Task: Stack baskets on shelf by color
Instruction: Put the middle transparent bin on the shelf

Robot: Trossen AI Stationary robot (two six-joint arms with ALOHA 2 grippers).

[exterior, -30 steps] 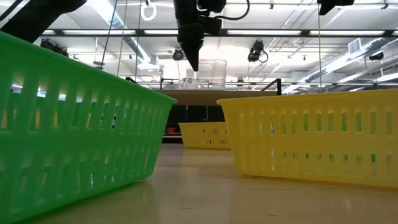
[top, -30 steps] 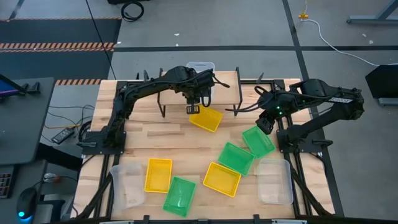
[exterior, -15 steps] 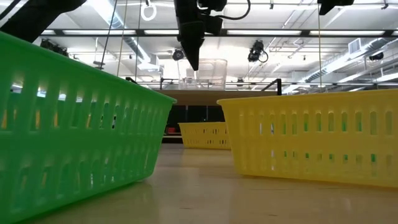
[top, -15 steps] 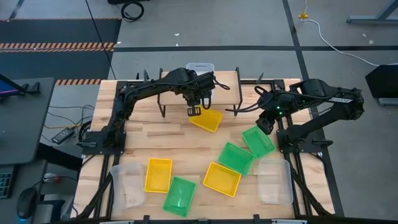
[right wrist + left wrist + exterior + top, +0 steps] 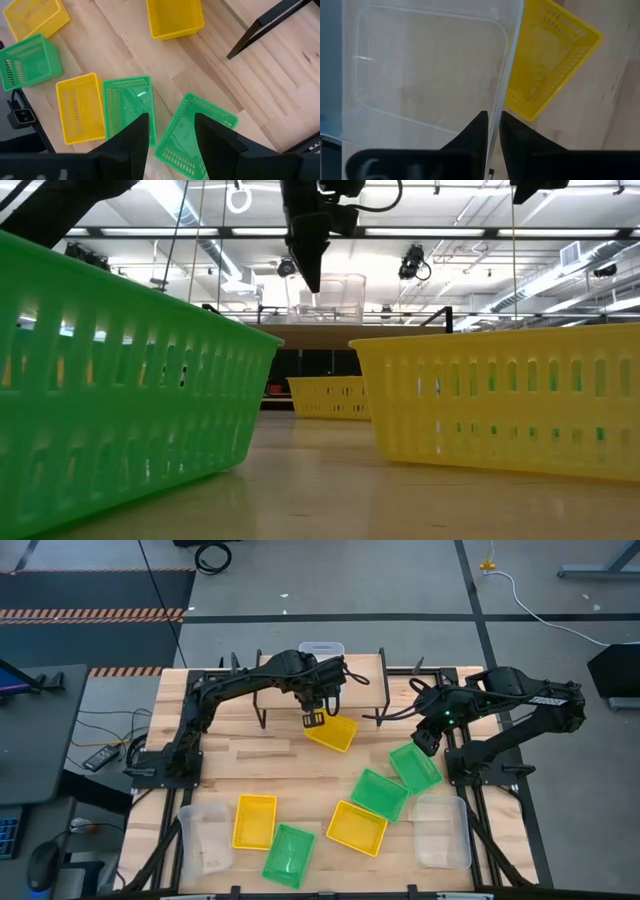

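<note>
Lying scattered on the wooden tabletop [image 5: 260,755], baskets; left jaws pinch the clear basket [image 5: 430,70], right jaws open.

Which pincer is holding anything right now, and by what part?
The left pincer pinches the clear basket by its rim, over the shelf. The right pincer is open, holding nothing, above a green basket.
</note>
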